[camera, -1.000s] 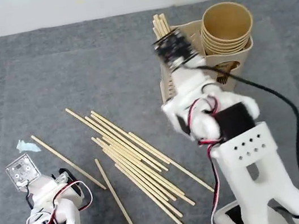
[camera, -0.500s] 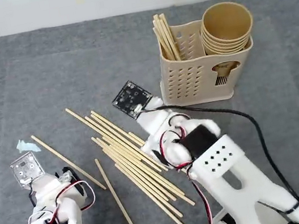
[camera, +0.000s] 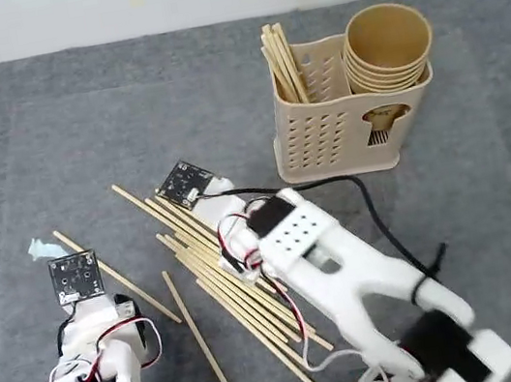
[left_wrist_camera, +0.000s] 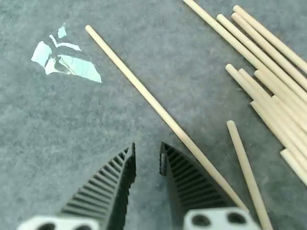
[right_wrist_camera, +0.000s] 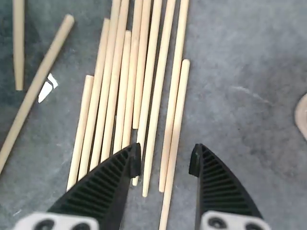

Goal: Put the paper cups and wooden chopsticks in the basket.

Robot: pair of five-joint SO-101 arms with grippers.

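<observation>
While left pincer (left_wrist_camera: pixel 147 149) and right pincer (right_wrist_camera: pixel 165 154) hang parted, paper scrap (left_wrist_camera: pixel 72 64) beside stray chopstick (left_wrist_camera: pixel 163 114)

The grey bench (camera: pixel 76 113) carries a loose pile of wooden chopsticks (camera: pixel 263 322), a basket (camera: pixel 334 134) standing behind them, and a small pale scrap (camera: pixel 47 249) well apart.

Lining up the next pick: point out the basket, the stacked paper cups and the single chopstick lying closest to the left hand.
basket (camera: pixel 325 135): high view, on its perforated front wall.
paper cups (camera: pixel 389 31): high view, inside the top cup of the stack.
single chopstick (left_wrist_camera: pixel 158 109): left wrist view, middle of its shaft.
</observation>
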